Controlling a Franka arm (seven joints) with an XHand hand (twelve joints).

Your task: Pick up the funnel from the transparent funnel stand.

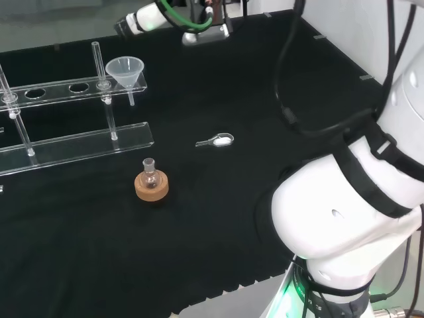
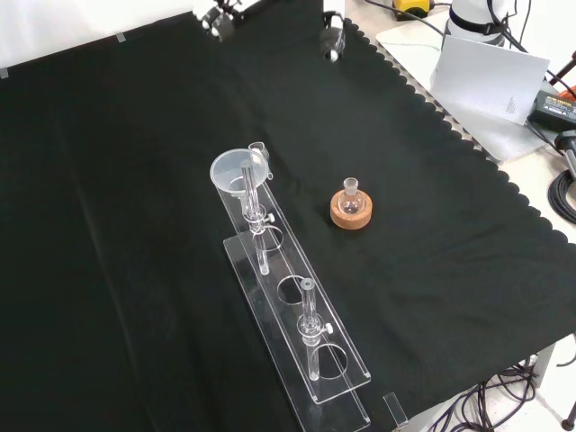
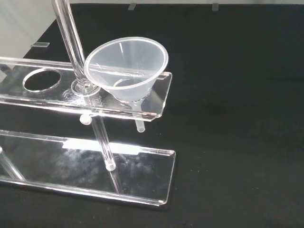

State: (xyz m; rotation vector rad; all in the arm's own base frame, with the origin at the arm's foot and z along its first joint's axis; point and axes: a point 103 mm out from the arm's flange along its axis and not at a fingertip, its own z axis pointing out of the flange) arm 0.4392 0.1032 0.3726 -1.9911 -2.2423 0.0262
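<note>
- On the black-cloth-covered desk [image 1: 218, 218], a clear plastic funnel stand [image 1: 73, 142] sits at the left of the head view, made of a flat base plate, thin upright rods and an upper shelf with round holes.
- At the end hole of that upper shelf sits the translucent white cone-shaped funnel [image 1: 125, 71], upright, with its wide mouth facing up and its short stem poking down through the shelf.
- From the wrist view, the funnel [image 3: 126, 69] rests in the shelf's last hole, just beside one upright rod, and its stem tip shows below the shelf, above the base plate.
- Seen from the front view, the funnel [image 2: 239, 168] is at the far end of the stand [image 2: 297, 310], which runs lengthwise towards the camera.
- Near the stand, a small clear round-bottomed glass flask [image 1: 150, 173] stands upright on a brown cork ring [image 1: 152, 188]; in the front view this pair lies to the right of the funnel, apart from the stand.
- Farther right in the head view, a small white spoon-like scoop [image 1: 216, 140] lies flat on the cloth, well apart from the flask.
- Whether the hand's fingers are apart or together, I cannot tell.
</note>
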